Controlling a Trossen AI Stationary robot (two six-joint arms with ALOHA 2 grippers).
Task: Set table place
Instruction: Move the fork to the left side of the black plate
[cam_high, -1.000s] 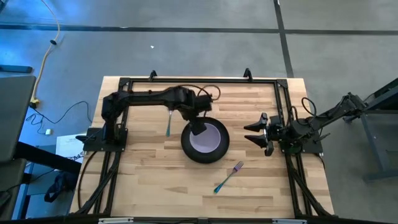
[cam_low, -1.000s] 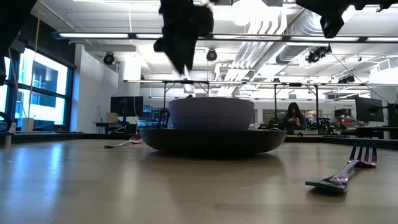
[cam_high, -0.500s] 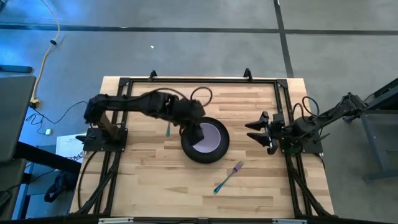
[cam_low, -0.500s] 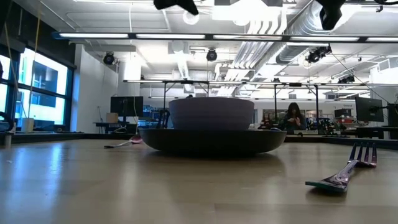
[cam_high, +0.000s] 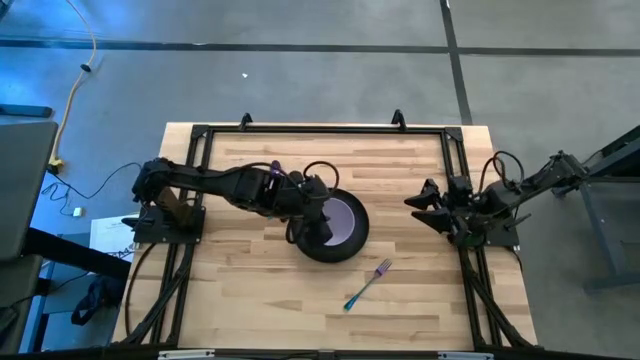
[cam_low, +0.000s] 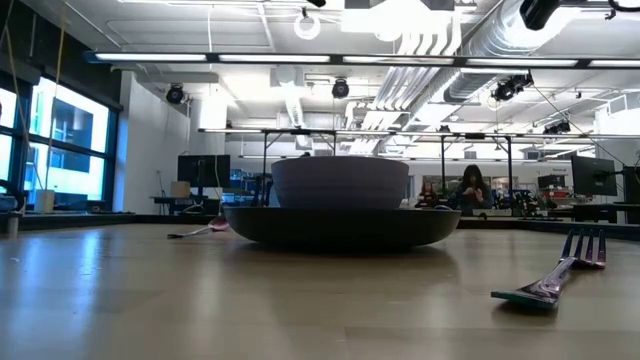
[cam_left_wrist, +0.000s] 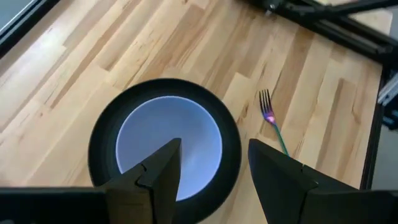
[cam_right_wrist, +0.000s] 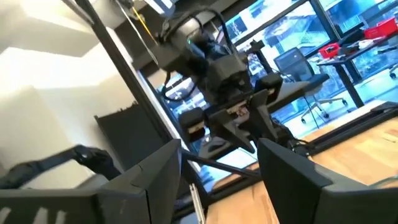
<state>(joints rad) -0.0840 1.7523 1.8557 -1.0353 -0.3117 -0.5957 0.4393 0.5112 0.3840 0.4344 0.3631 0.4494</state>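
A dark grey round plate (cam_high: 322, 247) lies mid-table with a lavender bowl (cam_high: 342, 218) standing in it. My left gripper (cam_high: 309, 230) hovers open over the plate's left part, pointing steeply down; in its wrist view the fingers (cam_left_wrist: 163, 169) frame the bowl (cam_left_wrist: 168, 140) from well above. The teal-handled fork (cam_high: 367, 284) lies flat on the wood nearer the front edge. The spoon (cam_low: 200, 230) lies on the table left of the plate in the low view; from above the left arm hides it. My right gripper (cam_high: 422, 203) waits open at the table's right side, raised.
Black frame rails (cam_high: 195, 150) run along the table's far, left and right sides, with the arm bases on them. Bare wood (cam_high: 250, 290) lies in front of the plate, left of the fork. The room beyond holds desks and a seated person (cam_low: 468, 190).
My left gripper has risen from just above the bowl, out of the low view's top, and drifted toward the near edge as its arm swung that way; it stays open and holds nothing. My right gripper has tipped upward a little. Plate, bowl, fork and spoon have kept still.
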